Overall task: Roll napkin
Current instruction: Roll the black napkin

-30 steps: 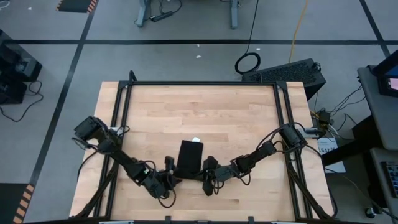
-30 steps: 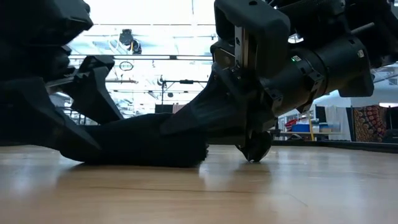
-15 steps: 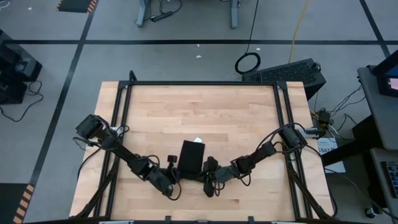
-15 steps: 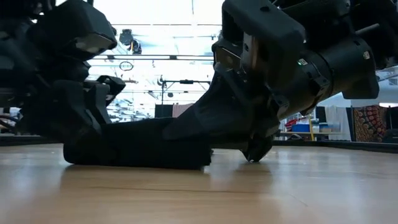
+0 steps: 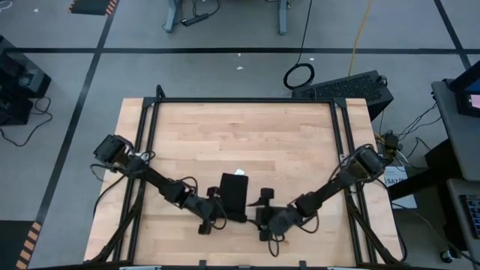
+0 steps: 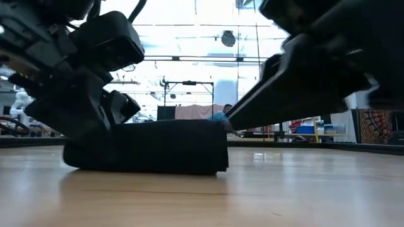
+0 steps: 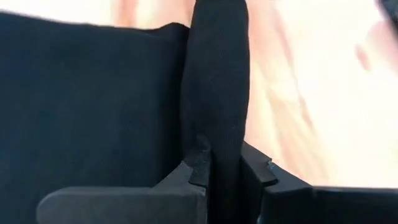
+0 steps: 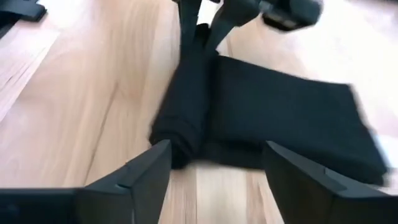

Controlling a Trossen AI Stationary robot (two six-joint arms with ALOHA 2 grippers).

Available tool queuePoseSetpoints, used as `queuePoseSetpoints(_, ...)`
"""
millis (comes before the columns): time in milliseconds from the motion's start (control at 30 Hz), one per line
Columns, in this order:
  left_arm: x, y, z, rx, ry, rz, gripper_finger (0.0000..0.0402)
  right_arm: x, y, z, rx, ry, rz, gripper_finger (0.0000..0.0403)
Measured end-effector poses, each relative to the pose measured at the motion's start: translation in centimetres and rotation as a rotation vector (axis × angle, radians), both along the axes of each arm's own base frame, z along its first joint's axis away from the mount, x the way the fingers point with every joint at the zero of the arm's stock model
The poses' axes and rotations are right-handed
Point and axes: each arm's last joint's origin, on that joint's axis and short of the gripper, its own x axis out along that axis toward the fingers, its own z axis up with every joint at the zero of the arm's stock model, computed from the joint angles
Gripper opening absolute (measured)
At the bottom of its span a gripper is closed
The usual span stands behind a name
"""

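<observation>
cloth this soft and light is likely being kept from springing open only by a pinch on the rolled end. left gripper (image 5: 212,218) is being pressed shut on that roll. napkin (image 5: 233,196), matte black, white-tagged, is lying near the table's (image 5: 247,135) front edge. right gripper (image 5: 264,218) is being held spread, just beside it.

Two matte black jointed arms, seemingly cable-wrapped.

napkin (image 7: 93,106) cut off, white tag (image 5: 239,172) tiny
</observation>
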Motion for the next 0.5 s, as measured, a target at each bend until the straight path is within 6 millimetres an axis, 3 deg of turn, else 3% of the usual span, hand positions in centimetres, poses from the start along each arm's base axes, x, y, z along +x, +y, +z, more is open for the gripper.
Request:
queuePoseSetpoints(100,0.3,0.3,0.1,-0.098,0.038,-0.027,0.0041,-1.0,1.3,0.2,-0.059,-0.011,0.015,0.0249)
queuePoseSetpoints(233,0.6,0.9,0.1,-0.227,0.088,-0.029,0.0044,-1.7,3.7,0.1,-0.083,-0.103,0.097,0.0232)
queuePoseSetpoints(500,1.6,3.1,0.2,-0.430,0.190,0.026,0.0046,-0.7,5.9,-3.2,-0.217,-0.256,0.200,0.0206)
